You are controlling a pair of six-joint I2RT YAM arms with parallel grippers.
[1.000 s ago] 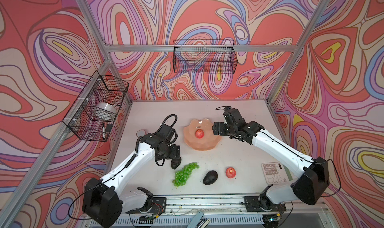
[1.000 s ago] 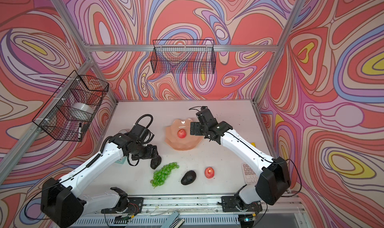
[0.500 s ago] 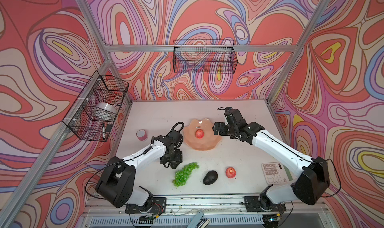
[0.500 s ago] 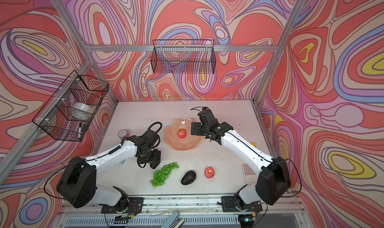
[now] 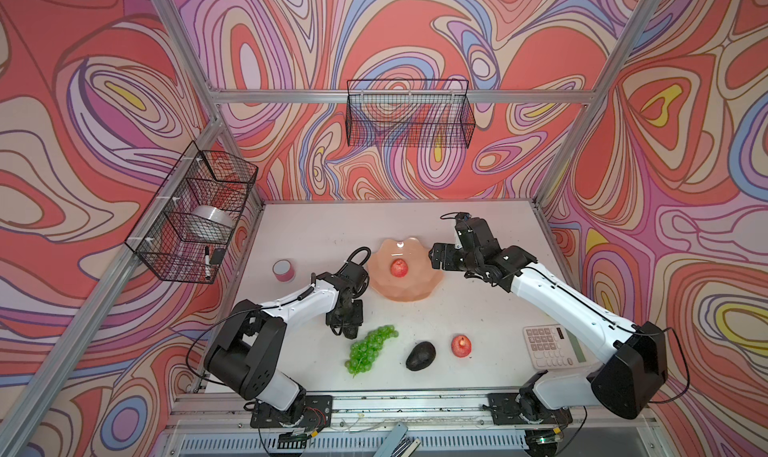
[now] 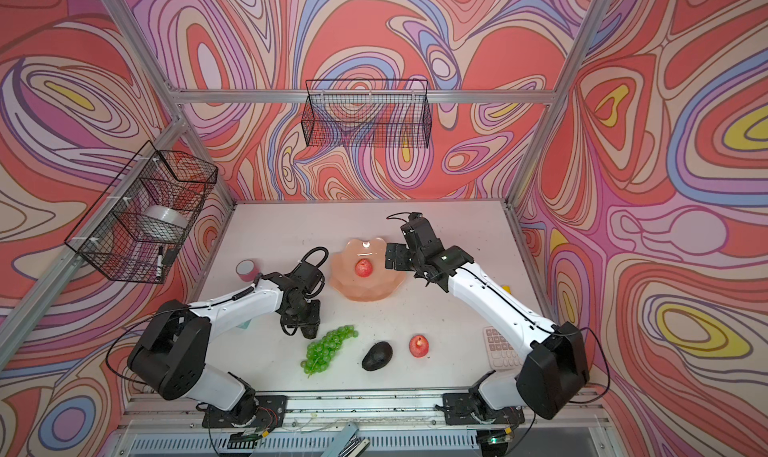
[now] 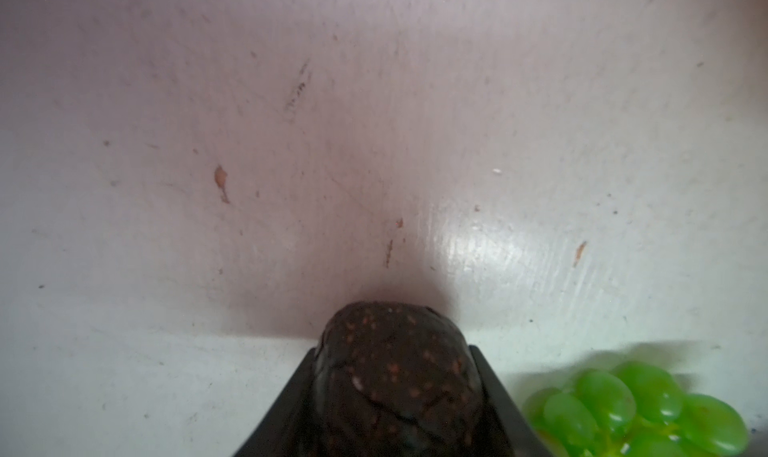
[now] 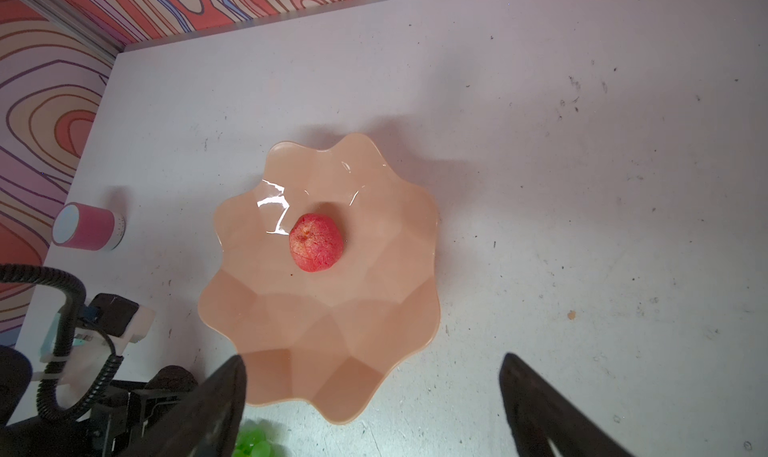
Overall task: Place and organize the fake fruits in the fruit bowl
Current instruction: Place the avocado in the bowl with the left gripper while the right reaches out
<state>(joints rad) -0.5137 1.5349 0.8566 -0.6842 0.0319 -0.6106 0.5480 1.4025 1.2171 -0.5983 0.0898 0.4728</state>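
My left gripper [image 5: 348, 326] [image 7: 392, 351] is low over the table and shut on a dark speckled avocado [image 7: 395, 388], which sits between both fingers. The green grapes [image 5: 370, 349] [image 7: 648, 409] lie just beside it. A second avocado [image 5: 420, 356] and a red apple [image 5: 461, 345] lie on the table near the front. The peach-pink fruit bowl [image 5: 401, 295] [image 8: 332, 351] holds one red apple [image 5: 398, 268] [image 8: 316, 248]. My right gripper [image 5: 438, 257] [image 8: 374, 358] hangs open and empty beside the bowl's right rim.
A pink cylinder stands left of the bowl. A calculator [image 5: 552, 347] lies at the front right under my right arm. Black wire baskets hang on the back wall [image 5: 409, 114] and the left wall [image 5: 191, 213].
My left arm has dropped low to the table and its gripper has closed on the avocado beside the grapes. The right arm has barely moved.
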